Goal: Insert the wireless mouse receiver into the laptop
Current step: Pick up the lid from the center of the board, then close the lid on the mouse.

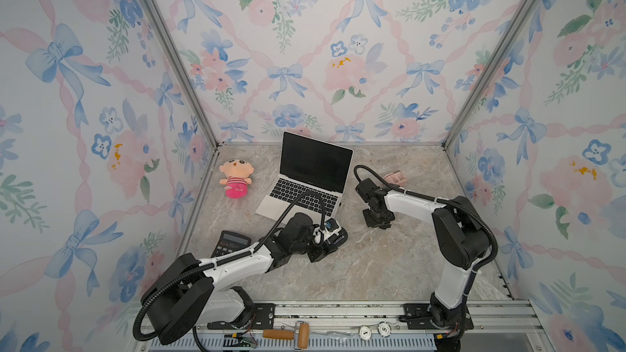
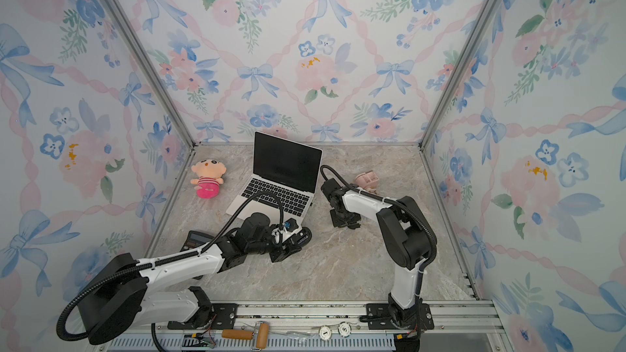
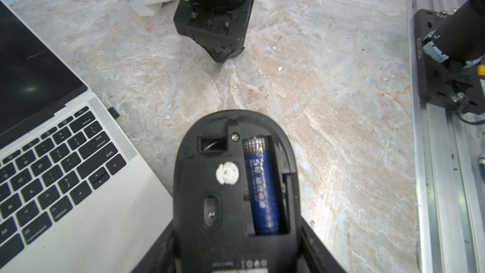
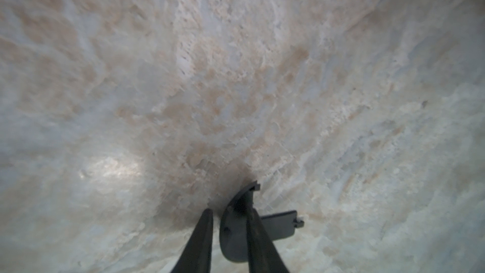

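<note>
**Left wrist view.** The left fingers (image 3: 317, 258) are clamped on the flanks of a wireless mouse (image 3: 231, 179), which is belly up with its cover off. A blue AA battery (image 3: 262, 190) sits in its slot, and the small square bay (image 3: 212, 144) beside it is empty. The wireless mouse receiver (image 3: 113, 111) shows as a dark stub sticking out of the right edge of the laptop (image 3: 78, 232), near the hinge end. It looks plugged in; how deep, I cannot tell.

Judgement: the receiver is tiny, light, rigid and made of smooth plastic. Only the short cap offers a hold, so pinch its two flat faces squarely and push straight along the port. It would be easy to flick away or to cock sideways.

Legible: the key legends "delete", "return", "shift", "option", "command". The battery print and the round white sticker are unreadable.

**Right wrist view.** The right fingers (image 4: 199, 245) point tips-down at the tabletop (image 4: 236, 74) and are narrowly apart. The curved black mouse cover (image 4: 236, 235) stands between them. A sliver of gap shows beside one finger, and I cannot tell whether the cover is pinched.

**Top views.** The laptop is open and its screen is dark. A plush doll (image 1: 235, 177) lies to one side of it and a calculator (image 1: 232, 243) nearer the front. Two round tokens (image 1: 365, 332) on the front rail read "1" and "5".
</note>
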`<state>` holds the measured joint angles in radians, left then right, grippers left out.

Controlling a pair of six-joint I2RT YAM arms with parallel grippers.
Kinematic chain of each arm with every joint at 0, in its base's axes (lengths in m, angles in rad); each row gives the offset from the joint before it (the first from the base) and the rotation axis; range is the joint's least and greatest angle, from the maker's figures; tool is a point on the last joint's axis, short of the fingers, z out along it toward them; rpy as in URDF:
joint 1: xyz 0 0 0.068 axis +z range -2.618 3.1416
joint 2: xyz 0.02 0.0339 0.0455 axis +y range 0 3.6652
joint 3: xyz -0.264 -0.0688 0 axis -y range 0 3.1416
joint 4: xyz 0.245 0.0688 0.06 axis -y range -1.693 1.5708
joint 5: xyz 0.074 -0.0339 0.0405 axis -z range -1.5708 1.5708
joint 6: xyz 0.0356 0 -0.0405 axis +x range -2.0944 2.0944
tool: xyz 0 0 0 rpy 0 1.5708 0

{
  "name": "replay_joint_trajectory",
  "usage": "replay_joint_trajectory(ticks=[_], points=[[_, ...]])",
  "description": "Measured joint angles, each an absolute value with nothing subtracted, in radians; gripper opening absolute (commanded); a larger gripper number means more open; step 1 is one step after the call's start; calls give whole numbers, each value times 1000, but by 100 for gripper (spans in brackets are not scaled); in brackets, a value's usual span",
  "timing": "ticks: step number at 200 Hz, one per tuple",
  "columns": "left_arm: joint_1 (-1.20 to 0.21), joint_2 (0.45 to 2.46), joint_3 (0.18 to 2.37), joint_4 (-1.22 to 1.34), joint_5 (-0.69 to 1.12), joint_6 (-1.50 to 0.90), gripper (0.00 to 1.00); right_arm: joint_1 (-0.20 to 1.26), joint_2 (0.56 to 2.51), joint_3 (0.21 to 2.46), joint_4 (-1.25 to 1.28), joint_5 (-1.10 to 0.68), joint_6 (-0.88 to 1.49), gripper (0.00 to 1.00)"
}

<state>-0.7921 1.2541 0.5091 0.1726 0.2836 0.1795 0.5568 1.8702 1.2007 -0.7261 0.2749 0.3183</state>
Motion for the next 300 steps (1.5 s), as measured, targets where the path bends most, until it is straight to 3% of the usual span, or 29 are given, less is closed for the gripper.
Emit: replay_joint_trajectory(ticks=[37,86,168,216,300], points=[[-793,1250,509,167,283,182,38,558,1862,1201,-736,285,311,0],[-793,1250,518,178,270,183,38,555,1687,1203,-796,181,283,0],[-776,1257,552,184,303,209,31,485,1375,1234,-877,-393,264,0],[-753,1322,612,164,354,223,27,490,1264,1206,-784,-651,388,0],[-732,1333,622,193,460,189,11,521,1308,1095,-532,-839,559,0]])
